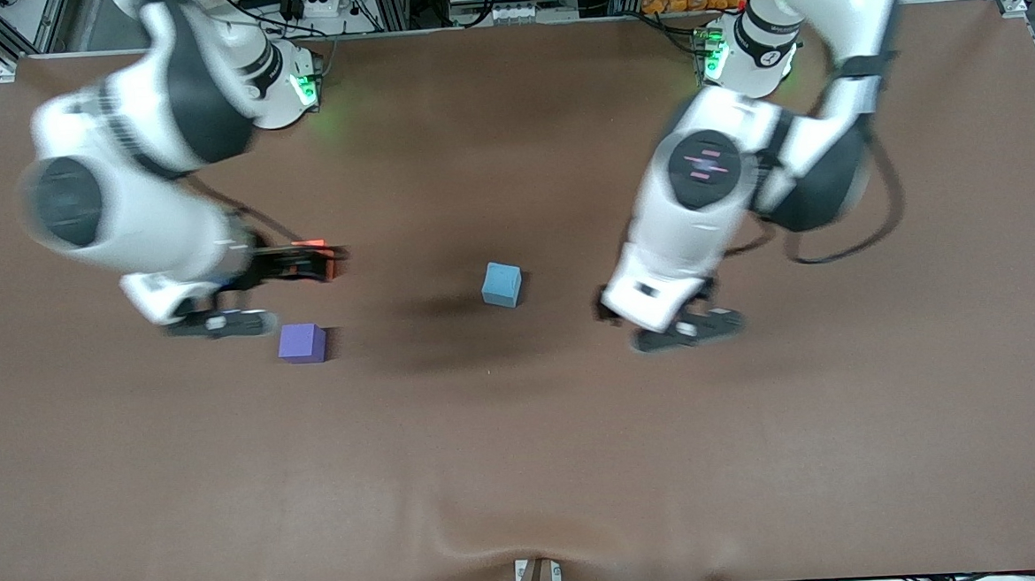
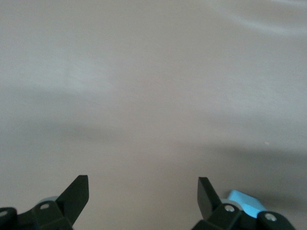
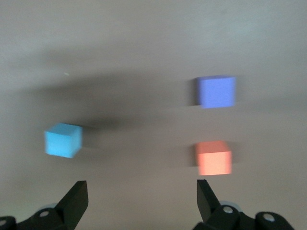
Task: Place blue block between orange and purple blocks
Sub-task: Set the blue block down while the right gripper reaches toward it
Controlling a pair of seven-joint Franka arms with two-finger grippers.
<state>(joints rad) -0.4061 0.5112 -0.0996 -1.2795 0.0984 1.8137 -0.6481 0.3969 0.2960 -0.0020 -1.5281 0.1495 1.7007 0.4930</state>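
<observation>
The light sky-blue block (image 1: 501, 284) sits alone mid-table; it also shows in the right wrist view (image 3: 63, 140) and at the edge of the left wrist view (image 2: 242, 201). The purple block (image 1: 301, 343) lies toward the right arm's end of the table, nearer the front camera than the orange block (image 1: 310, 245), with a gap between them. Both show in the right wrist view: the purple block (image 3: 217, 92) and the orange block (image 3: 213, 158). My right gripper (image 1: 304, 266) (image 3: 141, 191) is open and empty, over the orange block and partly hiding it. My left gripper (image 1: 607, 308) (image 2: 143, 189) is open and empty, high above the table and well to one side of the blue block.
A brown cloth (image 1: 527, 467) covers the table, with a wrinkle at its front edge. Cables and equipment line the edge by the robots' bases.
</observation>
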